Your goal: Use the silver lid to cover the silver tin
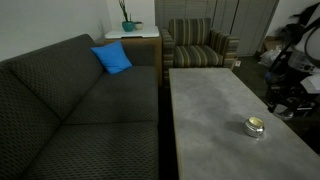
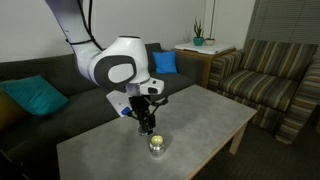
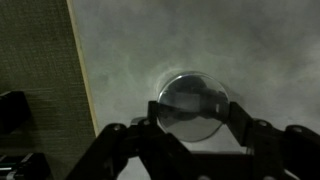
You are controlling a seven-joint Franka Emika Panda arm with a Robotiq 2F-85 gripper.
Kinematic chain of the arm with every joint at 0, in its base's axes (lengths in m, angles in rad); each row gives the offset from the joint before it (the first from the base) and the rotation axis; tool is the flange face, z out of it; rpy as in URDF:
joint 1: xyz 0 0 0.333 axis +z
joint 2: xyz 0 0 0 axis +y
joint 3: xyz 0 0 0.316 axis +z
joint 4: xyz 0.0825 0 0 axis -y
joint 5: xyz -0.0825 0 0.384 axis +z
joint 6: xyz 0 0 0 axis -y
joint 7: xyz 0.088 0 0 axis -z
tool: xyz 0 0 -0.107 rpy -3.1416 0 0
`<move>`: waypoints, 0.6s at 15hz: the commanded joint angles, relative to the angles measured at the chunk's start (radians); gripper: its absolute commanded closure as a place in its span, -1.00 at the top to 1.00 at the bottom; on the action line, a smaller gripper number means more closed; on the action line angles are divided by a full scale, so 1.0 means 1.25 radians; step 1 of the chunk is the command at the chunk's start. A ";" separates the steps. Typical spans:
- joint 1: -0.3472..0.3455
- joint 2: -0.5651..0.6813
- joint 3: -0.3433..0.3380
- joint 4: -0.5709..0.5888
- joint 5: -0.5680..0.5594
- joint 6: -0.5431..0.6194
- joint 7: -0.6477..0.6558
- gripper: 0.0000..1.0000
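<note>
You were not yet at the capping itself, as I judged it: I could find no loose disc lying anywhere on the grey table [image 1: 210, 95] in either exterior view. The silver tin [image 2: 157, 145] stood upright near the table's long edge, on the side away from the sofa [image 1: 60, 100], and it showed there in both exterior views. In the wrist view a round silver face, most likely the silver lid [image 3: 192, 100], filled the gap between the fingers [image 3: 148, 130]. It did not yet sit on the tin, which stood open, but hung in the air off to one side of it.

Your arm reached down from high up, its bulky white wrist [image 2: 120, 65] over the table and the gripper [image 2: 147, 126] pointing straight down, off to one side of the tin. The jaws stood part-way apart, one on each side of that disc. They held it between them.

What was left, by my reckoning, was to bring the lid over the tin, seat it flat, let go of it, and lift straight clear without dragging it off
</note>
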 commanded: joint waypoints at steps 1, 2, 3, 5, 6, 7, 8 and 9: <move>-0.004 0.003 0.002 0.005 -0.010 -0.002 0.007 -0.12; -0.013 0.015 0.006 0.029 -0.008 -0.023 0.005 -0.12; -0.034 0.027 0.020 0.055 -0.005 -0.044 -0.002 -0.12; -0.084 0.063 0.049 0.127 0.002 -0.101 -0.018 -0.12; -0.106 0.082 0.060 0.165 0.008 -0.135 -0.021 -0.12; -0.121 0.100 0.068 0.202 0.012 -0.172 -0.019 -0.12; -0.131 0.115 0.072 0.232 0.015 -0.204 -0.016 -0.12; -0.142 0.132 0.076 0.264 0.018 -0.226 -0.013 -0.12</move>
